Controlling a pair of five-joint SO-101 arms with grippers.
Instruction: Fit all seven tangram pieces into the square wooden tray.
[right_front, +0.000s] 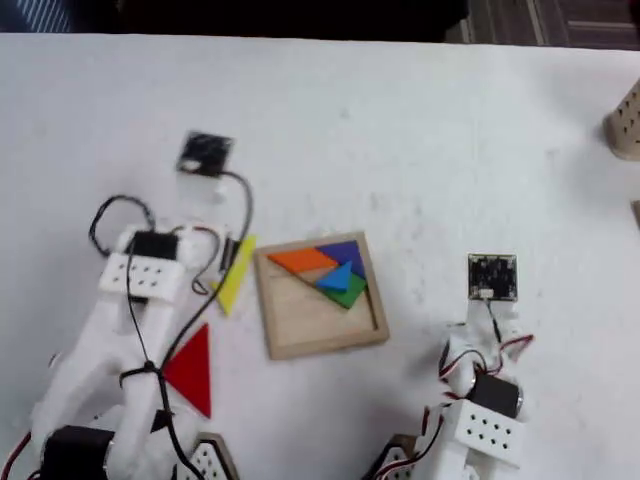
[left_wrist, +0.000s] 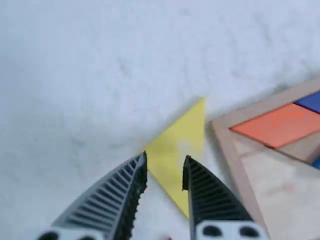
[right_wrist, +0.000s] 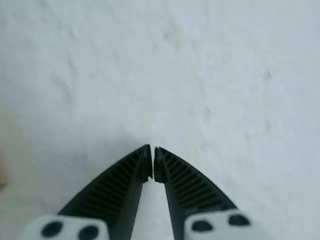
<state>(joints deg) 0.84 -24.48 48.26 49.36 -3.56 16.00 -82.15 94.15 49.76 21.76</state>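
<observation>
**High view, with both wrist views.** Square wooden tray (right_front: 300, 318) lies flat near the middle of the white counter (right_front: 400, 130), between the 2 arms. It holds 4 pieces, packed toward its far right corner:
- orange piece (right_front: 300, 260) along the far rim
- purple piece (right_front: 345, 250) in the corner
- blue triangle (right_front: 335, 278) just below those 2
- green piece (right_front: 350, 294) touching the blue triangle

The rest of the tray floor is bare wood. Outside the tray are the yellow piece (right_front: 232, 288), just beside the left rim, and the red triangle (right_front: 190, 368), nearer the arm bases and apart from the tray. 6 pieces can be counted in all.

**Left arm** (right_front: 110, 330) stands over the yellow piece. The arm's tip and black cables (right_front: 245, 215) cover part of the piece in the high view, so its full outline is unclear there. In the left wrist view the left gripper (left_wrist: 164, 162) is spread, w/ 1 finger to each side of the piece's near part. Contact w/ the piece cannot be judged. The piece's tip lies near the tray's corner, w/ a narrow strip of counter between them. The tray is cut off at the frame edge.

**Right arm** (right_front: 480, 420) sits at the near right, partly cut off. In the right wrist view the right gripper (right_wrist: 152, 152) is closed, tips all but touching, above bare counter.

**Other.** A perforated beige object (right_front: 625, 125) sits at the far right edge, cut off; what it is cannot be told.
</observation>
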